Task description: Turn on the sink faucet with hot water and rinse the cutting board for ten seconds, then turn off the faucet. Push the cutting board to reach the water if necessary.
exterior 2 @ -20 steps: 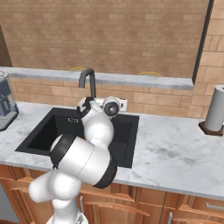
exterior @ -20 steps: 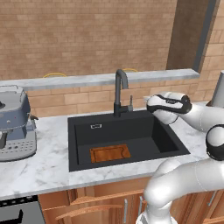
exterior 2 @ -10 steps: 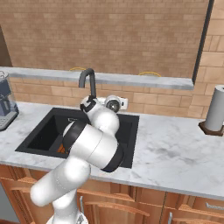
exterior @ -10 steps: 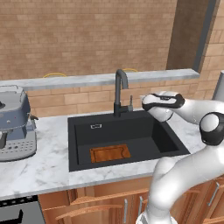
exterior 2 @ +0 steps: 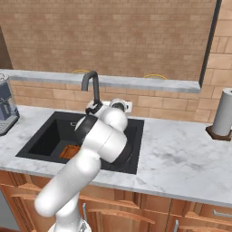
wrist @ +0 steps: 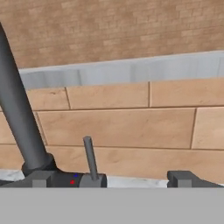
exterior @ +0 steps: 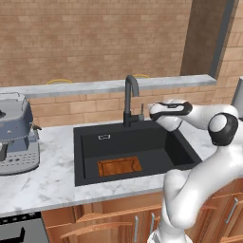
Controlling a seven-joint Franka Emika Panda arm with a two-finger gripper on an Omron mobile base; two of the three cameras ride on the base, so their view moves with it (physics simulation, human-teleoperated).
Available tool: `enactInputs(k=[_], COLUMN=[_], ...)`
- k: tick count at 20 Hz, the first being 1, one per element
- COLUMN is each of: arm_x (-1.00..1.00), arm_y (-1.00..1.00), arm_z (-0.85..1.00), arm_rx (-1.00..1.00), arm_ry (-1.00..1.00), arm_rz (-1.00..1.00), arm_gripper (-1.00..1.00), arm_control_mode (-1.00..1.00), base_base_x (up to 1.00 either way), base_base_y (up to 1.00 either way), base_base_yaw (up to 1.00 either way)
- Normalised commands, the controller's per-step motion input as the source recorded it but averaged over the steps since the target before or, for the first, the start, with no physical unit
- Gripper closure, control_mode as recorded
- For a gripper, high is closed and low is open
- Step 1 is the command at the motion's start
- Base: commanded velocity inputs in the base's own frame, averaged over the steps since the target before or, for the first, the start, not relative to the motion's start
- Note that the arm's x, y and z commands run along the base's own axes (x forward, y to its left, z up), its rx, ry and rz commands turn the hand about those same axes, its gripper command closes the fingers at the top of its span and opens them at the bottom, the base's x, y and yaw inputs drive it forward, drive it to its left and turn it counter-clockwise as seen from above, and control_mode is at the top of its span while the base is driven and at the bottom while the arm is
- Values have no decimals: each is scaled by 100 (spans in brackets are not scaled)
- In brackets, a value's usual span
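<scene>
The dark gooseneck sink faucet (exterior: 130, 98) (exterior 2: 92, 85) stands behind the black sink (exterior: 90, 142) (exterior 2: 47, 136); no water runs from it. Its thin side lever (exterior: 141, 112) (wrist: 89, 157) stands upright. My gripper (exterior: 152, 112) (wrist: 111, 179) is open just right of the faucet, level with the lever. In the hand view the lever rises between the fingertips (wrist: 41, 178), close to the left one, beside the faucet's column (wrist: 19, 127). The reddish-brown cutting board (exterior: 119, 166) (exterior 2: 69, 152) lies flat on the basin floor toward the front, partly hidden by my arm in the right base view.
A grey coffee machine (exterior: 16, 135) stands on the marble counter (exterior: 47, 175) left of the sink. A paper towel roll (exterior 2: 223, 117) stands at the far right. A brick wall with a grey ledge (exterior: 95, 86) runs right behind the faucet.
The hand has moved left toward the faucet, closing in on its side lever. The cutting board and faucet have not moved.
</scene>
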Motion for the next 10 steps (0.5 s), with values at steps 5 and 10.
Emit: enactInputs(k=[5,10], arm_x=[27,32], arm_y=[11,11], arm_z=[-23,-20], arm_rx=[0,0], arm_ry=[0,0], arm_rz=[0,0], arm_gripper=[-100,-100], arm_control_mode=[-100,-100], base_base_x=[0,0], base_base_y=[0,0], base_base_yaw=[0,0])
